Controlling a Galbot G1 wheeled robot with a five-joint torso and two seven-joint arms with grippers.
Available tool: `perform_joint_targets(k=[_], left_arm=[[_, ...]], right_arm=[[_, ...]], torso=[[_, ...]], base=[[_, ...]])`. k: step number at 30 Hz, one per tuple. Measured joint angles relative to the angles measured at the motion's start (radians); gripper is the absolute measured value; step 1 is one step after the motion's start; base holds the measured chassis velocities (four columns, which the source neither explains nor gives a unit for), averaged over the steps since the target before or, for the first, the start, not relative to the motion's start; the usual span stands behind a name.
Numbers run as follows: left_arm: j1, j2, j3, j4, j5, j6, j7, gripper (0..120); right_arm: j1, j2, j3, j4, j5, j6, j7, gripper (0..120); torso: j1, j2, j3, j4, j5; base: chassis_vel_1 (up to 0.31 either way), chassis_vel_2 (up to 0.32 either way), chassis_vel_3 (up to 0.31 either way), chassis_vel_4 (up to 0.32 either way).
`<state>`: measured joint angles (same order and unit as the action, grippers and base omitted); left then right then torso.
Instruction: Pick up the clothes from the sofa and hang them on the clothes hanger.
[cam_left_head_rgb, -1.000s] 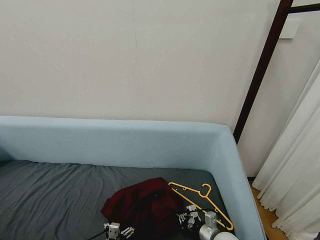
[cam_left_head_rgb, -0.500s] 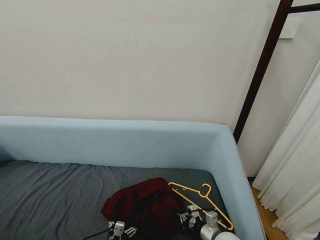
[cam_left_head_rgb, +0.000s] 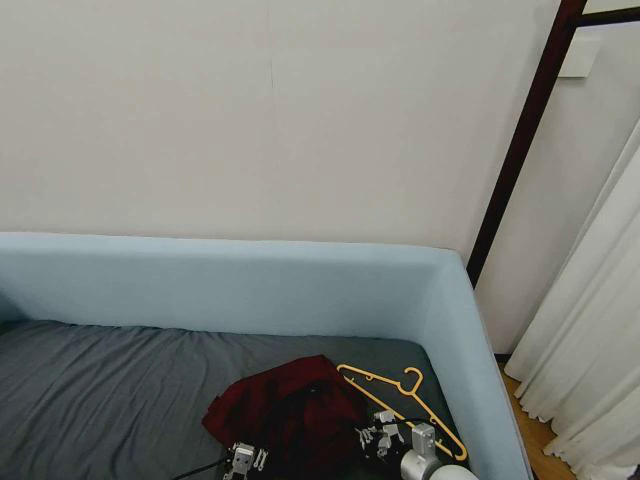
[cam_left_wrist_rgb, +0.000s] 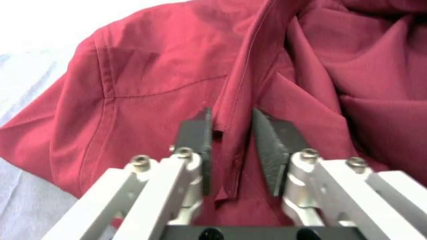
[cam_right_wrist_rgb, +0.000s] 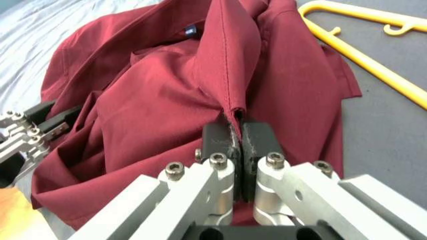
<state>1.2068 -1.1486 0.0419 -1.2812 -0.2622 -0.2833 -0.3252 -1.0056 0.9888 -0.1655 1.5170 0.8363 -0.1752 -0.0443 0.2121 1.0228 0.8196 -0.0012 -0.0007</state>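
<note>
Red shirt (cam_left_head_rgb: 285, 408) lies crumpled on the grey seat (cam_left_head_rgb: 100, 390) of the pale blue sofa (cam_left_head_rgb: 250, 285), toward its right end. The yellow hanger (cam_left_head_rgb: 400, 392) lies flat just beside it on the right, with the shirt edge close to or just lapping its bar. Right gripper (cam_right_wrist_rgb: 233, 127) is pressed together on a raised fold of the shirt, which looks like the front edge, and cloth is visibly caught between the pads. Left gripper (cam_left_wrist_rgb: 230, 125) is spread, with one pad on each side of a stitched edge strip and neither squeezing it yet. Key geometry: that strip runs lengthwise straight away from the left gripper, down the middle of the gap, so its long axis crosses the closing direction at right angles. Judgement: closing in place should catch it with no re-aim needed. The two grippers are on opposite sides of the garment, left on the near-left part and right on the hanger side. The right arm is clearly nearer the hanger, though it is occupied with cloth. Risk: the strip is thin and could slip out if the pads close high.
</note>
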Motion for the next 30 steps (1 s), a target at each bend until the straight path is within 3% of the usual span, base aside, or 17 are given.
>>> perform_joint_targets(k=[6,14,17,18,22,23,27,30], left_arm=[[0.007,0.008,0.001,-0.025,-0.001,0.0,-0.005,0],[0.004,0.058,-0.005,-0.106,-0.02,0.001,-0.024,0],[0.007,0.129,-0.023,-0.229,-0.085,0.025,-0.044,0],[0.007,0.129,-0.023,-0.229,-0.085,0.025,-0.044,0],[-0.017,0.25,-0.063,-0.399,-0.186,0.077,-0.037,0],[-0.017,0.25,-0.063,-0.399,-0.186,0.077,-0.037,0],[-0.136,0.351,-0.052,-0.523,-0.294,0.13,-0.033,0],[-0.217,0.392,-0.026,-0.549,-0.341,0.153,-0.033,0]], right_arm=[[-0.007,-0.012,0.007,0.013,0.0,0.001,0.004,0],[-0.008,-0.046,0.005,0.071,-0.051,0.036,0.029,0],[-0.001,-0.081,0.016,0.159,-0.088,0.048,0.068,0],[-0.001,-0.081,0.016,0.159,-0.088,0.048,0.068,0],[0.061,-0.136,0.032,0.25,-0.038,0.025,0.11,0],[0.061,-0.136,0.032,0.25,-0.038,0.025,0.11,0],[0.188,-0.201,0.023,0.279,0.032,0.006,0.131,0],[0.271,-0.231,0.0,0.29,0.067,0.001,0.151,0]], torso=[[0.0,0.0,0.0,-0.0001,-0.0002],[0.0,0.0,0.0,0.0,-0.0001],[0.0,0.0,0.0,-0.0002,-0.0001],[0.0,0.0,0.0,-0.0002,-0.0001],[0.0,0.0,0.0,0.0002,0.0],[0.0,0.0,0.0,0.0002,0.0],[0.0,0.0,0.0,0.0,-0.0001],[0.0,0.0,0.0,-0.0004,0.0]], base=[[0.0,0.0,0.0,0.0],[0.0,0.0,0.0,0.0],[0.0,0.0,0.0,0.0],[0.0,0.0,0.0,0.0],[0.0,0.0,0.0,0.0],[0.0,0.0,0.0,0.0],[0.0,0.0,0.0,0.0],[0.0,0.0,0.0,0.0]])
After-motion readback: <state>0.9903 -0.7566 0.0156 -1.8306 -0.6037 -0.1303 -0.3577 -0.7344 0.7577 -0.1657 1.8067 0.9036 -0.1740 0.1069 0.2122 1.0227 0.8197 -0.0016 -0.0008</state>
